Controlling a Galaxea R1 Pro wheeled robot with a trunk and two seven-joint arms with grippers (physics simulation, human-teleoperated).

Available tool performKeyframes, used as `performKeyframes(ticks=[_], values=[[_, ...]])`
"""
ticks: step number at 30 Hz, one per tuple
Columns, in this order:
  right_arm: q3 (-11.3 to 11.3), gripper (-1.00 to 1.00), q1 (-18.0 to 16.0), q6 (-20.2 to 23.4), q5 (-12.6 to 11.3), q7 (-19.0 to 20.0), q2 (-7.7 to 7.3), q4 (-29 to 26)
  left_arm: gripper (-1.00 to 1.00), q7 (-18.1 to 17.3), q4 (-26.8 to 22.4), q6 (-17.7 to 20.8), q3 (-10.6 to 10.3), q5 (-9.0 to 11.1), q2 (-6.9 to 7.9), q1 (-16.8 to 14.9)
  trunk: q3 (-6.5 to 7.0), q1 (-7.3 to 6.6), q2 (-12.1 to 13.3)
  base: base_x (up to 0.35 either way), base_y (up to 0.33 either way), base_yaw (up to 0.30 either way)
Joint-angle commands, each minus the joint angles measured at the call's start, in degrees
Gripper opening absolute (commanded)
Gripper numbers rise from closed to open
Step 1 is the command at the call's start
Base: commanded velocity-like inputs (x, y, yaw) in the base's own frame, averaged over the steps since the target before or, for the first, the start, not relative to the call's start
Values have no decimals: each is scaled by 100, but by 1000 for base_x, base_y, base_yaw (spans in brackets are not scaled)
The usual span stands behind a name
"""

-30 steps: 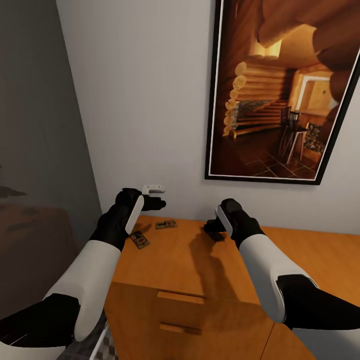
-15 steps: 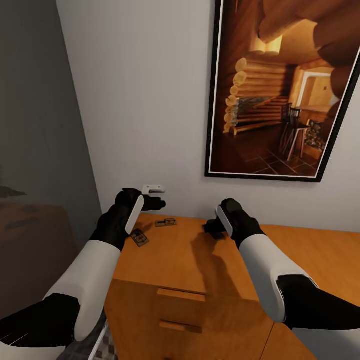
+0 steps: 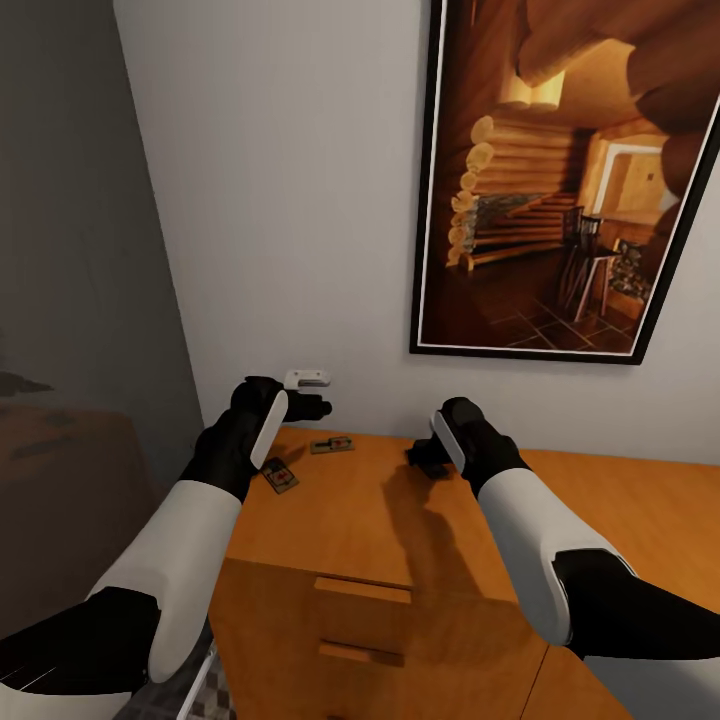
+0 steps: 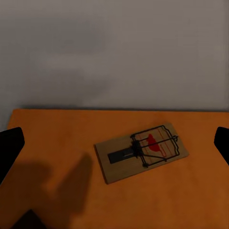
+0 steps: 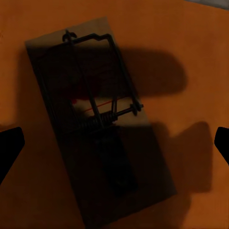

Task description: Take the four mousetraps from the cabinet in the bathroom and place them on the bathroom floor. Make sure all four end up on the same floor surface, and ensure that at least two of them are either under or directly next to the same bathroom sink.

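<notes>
Black grippers hovering over the orange-brown cabinet (image 3: 350, 520) top, both spread wide and gripping nothing.

The left gripper (image 3: 305, 405) is hanging near the wall, its fingertips (image 4: 9, 148) parted well wide of one mousetrap (image 4: 140, 152) lying flat, a red patch under its wire. The right gripper (image 3: 425, 462) is poised over a shadowed mousetrap (image 5: 98, 124), jaws apart. Two mousetraps (image 3: 331, 447) (image 3: 280, 479) are resting near the top's left end. A framed log-cabin picture (image 3: 560, 180) is hanging on the pale wall; no writing is legible.
</notes>
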Motion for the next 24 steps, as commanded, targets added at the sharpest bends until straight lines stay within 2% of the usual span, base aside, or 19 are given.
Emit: performKeyframes(ticks=[1,20,22,24], values=[[-4,100,-4,23,11,-10,3,-5,100,43,-5,22,-7,55,1,-4,-7,0,-4,0,0,0],[-4,100,-4,23,11,-9,3,-5,100,45,-5,22,-7,57,1,-4,-7,0,-4,0,0,0],[-22,100,-14,23,37,-18,68,10,100,49,-14,48,-7,56,10,31,-7,0,-4,0,0,0],[-22,100,-14,23,37,-18,72,11,100,48,-14,48,-7,56,10,31,-7,0,-4,0,0,0]])
